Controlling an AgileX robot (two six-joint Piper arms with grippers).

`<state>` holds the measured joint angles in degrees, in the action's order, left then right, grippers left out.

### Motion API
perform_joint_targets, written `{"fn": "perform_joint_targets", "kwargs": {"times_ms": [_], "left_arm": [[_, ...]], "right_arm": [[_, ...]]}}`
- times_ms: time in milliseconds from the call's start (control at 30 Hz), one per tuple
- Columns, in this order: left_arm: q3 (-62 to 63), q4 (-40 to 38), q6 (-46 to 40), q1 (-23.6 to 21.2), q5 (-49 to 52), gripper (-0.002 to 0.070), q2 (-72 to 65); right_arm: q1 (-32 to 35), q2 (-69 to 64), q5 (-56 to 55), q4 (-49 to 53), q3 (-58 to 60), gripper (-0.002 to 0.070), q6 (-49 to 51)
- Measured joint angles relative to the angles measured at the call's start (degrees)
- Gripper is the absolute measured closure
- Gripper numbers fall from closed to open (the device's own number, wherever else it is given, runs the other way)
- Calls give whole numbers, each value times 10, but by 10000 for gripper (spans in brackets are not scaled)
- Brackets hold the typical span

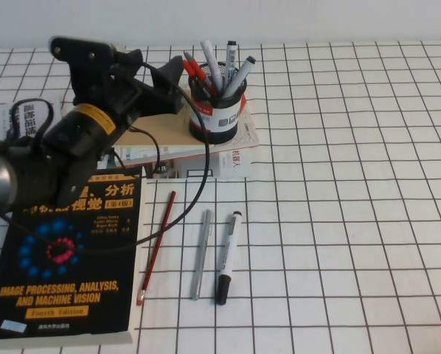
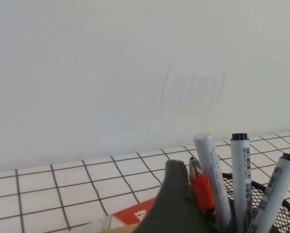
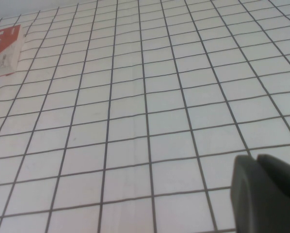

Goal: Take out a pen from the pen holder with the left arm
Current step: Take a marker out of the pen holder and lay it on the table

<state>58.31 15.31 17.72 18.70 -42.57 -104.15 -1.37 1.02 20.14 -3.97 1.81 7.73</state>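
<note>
The black mesh pen holder (image 1: 218, 118) stands on a stack of books at the back and holds several markers and a red pen (image 1: 195, 71). My left gripper (image 1: 178, 94) is level with the holder's left side, right beside the red pen. In the left wrist view only one dark finger (image 2: 174, 199) shows. The red pen (image 2: 201, 189) lies against that finger, with white markers (image 2: 212, 174) beyond it in the holder (image 2: 281, 213). The jaws look open and hold nothing. My right gripper (image 3: 261, 194) hovers over bare grid cloth, shut and empty.
A red pencil (image 1: 156, 247), a silver pen (image 1: 202, 253) and a black-capped marker (image 1: 228, 257) lie on the grid cloth in front. A dark textbook (image 1: 62, 273) fills the near left. A white book lies at the bottom of the holder's stack.
</note>
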Motion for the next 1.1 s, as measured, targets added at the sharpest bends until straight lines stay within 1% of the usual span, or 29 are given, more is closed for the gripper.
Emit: {"fn": "perform_joint_targets", "kwargs": {"times_ms": [67, 233, 567, 667, 733, 900, 1000, 1100], "left_arm": [[26, 17, 26, 0, -6, 176, -30], [74, 36, 59, 4, -20, 176, -88], [148, 39, 97, 9, -24, 183, -166], [152, 39, 100, 11, -25, 241, -171], [152, 39, 102, 11, -25, 298, -175], [153, 37, 102, 11, -32, 467, -175], [153, 37, 102, 11, -39, 524, -175], [153, 37, 102, 11, -44, 550, -175]], "right_arm": [[0, 0, 0, 0, 0, 692, 0], [0, 0, 0, 0, 0, 692, 0], [0, 0, 0, 0, 0, 692, 0], [0, 0, 0, 0, 0, 692, 0], [0, 0, 0, 0, 0, 692, 0], [0, 0, 0, 0, 0, 692, 0], [0, 0, 0, 0, 0, 692, 0], [0, 0, 0, 0, 0, 692, 0]]}}
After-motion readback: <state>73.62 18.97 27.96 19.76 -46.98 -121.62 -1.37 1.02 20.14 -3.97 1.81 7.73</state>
